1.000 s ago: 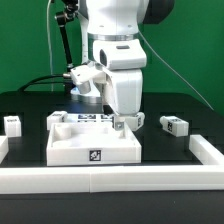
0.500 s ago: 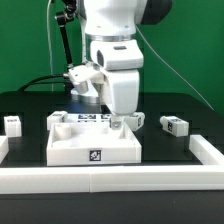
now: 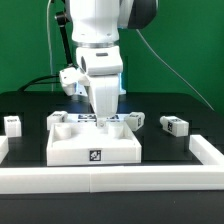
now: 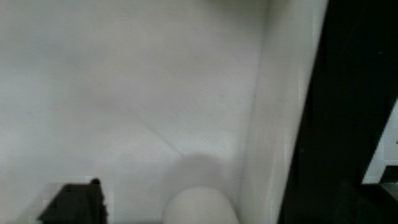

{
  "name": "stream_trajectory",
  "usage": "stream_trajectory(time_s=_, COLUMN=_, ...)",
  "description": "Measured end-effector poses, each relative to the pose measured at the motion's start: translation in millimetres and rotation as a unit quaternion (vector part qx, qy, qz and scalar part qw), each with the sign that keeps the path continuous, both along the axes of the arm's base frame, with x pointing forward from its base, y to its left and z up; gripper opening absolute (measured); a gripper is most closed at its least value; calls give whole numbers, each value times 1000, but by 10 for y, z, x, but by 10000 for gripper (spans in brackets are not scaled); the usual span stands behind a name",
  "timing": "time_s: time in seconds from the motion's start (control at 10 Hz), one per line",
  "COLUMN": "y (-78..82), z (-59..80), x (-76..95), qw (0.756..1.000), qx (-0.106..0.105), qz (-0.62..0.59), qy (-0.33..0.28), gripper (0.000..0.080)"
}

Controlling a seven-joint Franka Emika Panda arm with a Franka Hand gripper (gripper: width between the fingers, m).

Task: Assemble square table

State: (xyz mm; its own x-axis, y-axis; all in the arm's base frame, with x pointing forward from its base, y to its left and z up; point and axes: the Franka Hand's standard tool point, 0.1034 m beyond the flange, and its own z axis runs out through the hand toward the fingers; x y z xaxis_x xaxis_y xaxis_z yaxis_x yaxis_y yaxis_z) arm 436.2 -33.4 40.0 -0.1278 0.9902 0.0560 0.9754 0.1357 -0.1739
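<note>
Far left in the exterior view, a peg leg [image 3: 13,124] lies apart on the black table [image 3: 30,105], and the square tabletop [image 3: 95,152] sits at centre, neither displaced. The gripper [image 3: 104,119] has shifted toward the exterior view's left over the last half second. It now hangs above the tabletop's rear middle, jaws spread wide and clasping nothing. This leaves the corner leg [image 3: 133,120] uncovered, and the far leg [image 3: 174,125] lies further right as before.
</note>
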Motion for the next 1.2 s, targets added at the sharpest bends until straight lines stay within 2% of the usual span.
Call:
stream_trajectory(time_s=0.2, y=-3, z=-8, x=-6, qw=1000, qx=0, qz=-2, qy=7, gripper=649)
stream_trajectory(time_s=0.5, y=-54, z=-117, x=-146, qw=1000, qx=5, qz=-1, qy=24, gripper=649)
stream_trajectory(time_s=1.2, y=-71, z=-194, x=-127, qw=1000, qx=6, qz=-8, qy=-13, gripper=649)
